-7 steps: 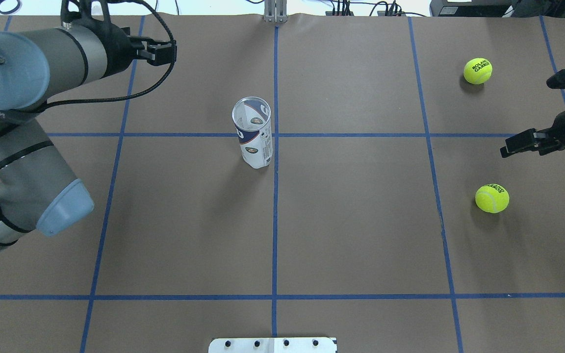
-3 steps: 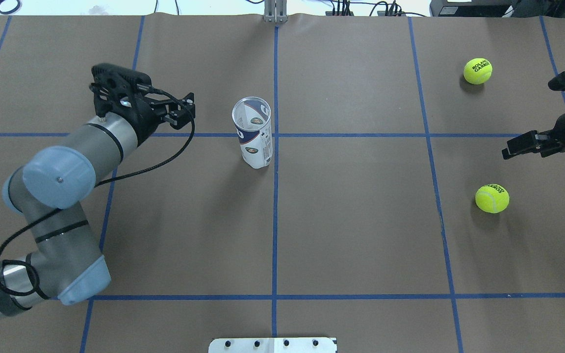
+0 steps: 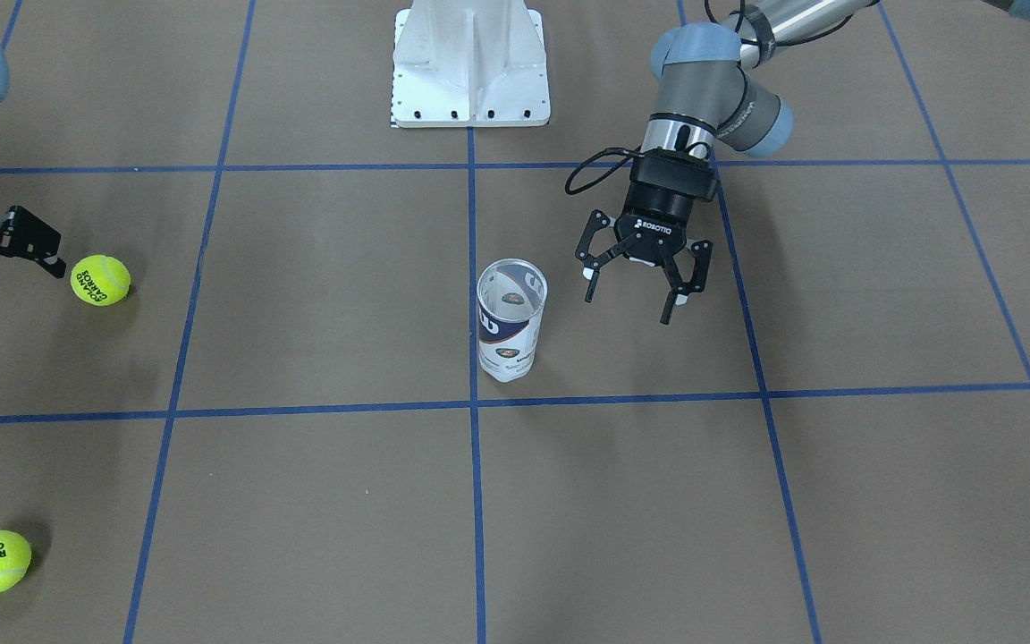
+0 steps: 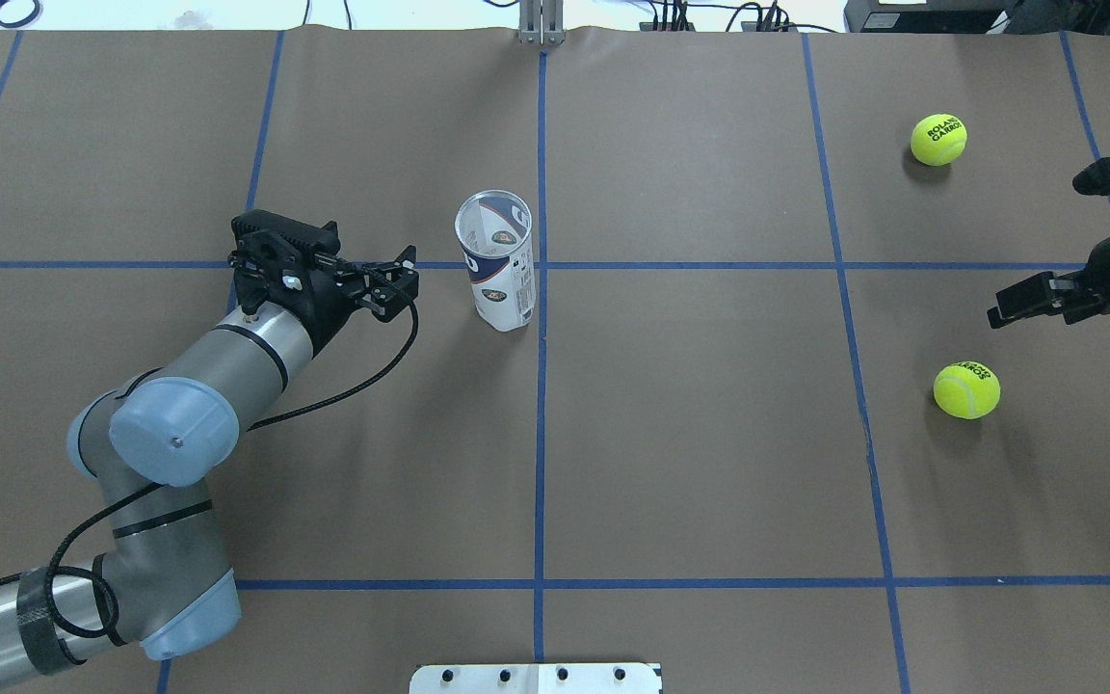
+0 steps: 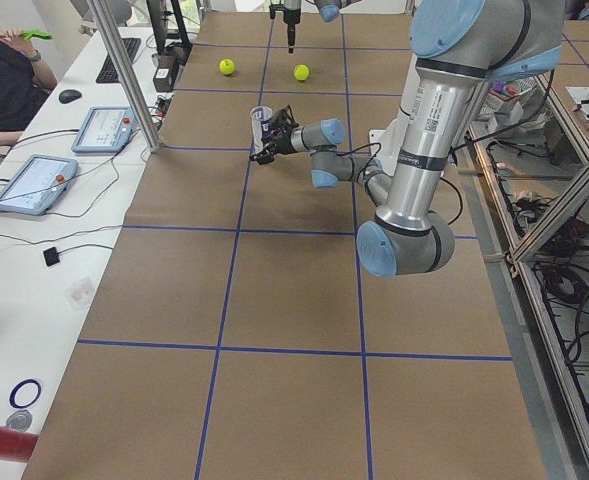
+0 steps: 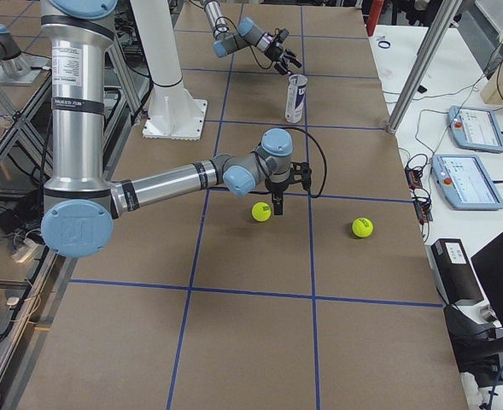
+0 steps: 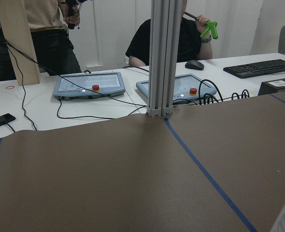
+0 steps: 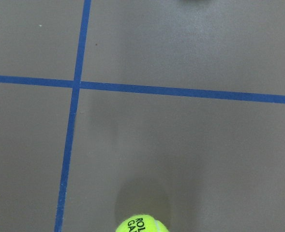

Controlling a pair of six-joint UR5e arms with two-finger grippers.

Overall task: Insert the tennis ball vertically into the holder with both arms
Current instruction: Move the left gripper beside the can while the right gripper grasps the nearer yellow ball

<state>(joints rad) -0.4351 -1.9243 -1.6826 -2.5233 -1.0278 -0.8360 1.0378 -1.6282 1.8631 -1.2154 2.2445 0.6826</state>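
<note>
Bright, even overhead light; soft shadows beside tennis ball (image 4: 966, 390) and holder (image 4: 497, 265); frames sharp.

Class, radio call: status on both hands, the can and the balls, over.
Left hand open beside holder, not touching. Right hand by one ball, grip unclear; other ball untouched. Holder upright, empty, mouth unobstructed.

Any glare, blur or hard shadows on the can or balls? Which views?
Overhead exterior: sharp, holder label legible, shadows soft. Exterior front-facing: sharp too, a bright glint on the metal wrist of the left arm, none masking the holder. Right wrist-mounted: in focus, but the tennis ball is cropped by the bottom edge, faint shadow above it.
</note>
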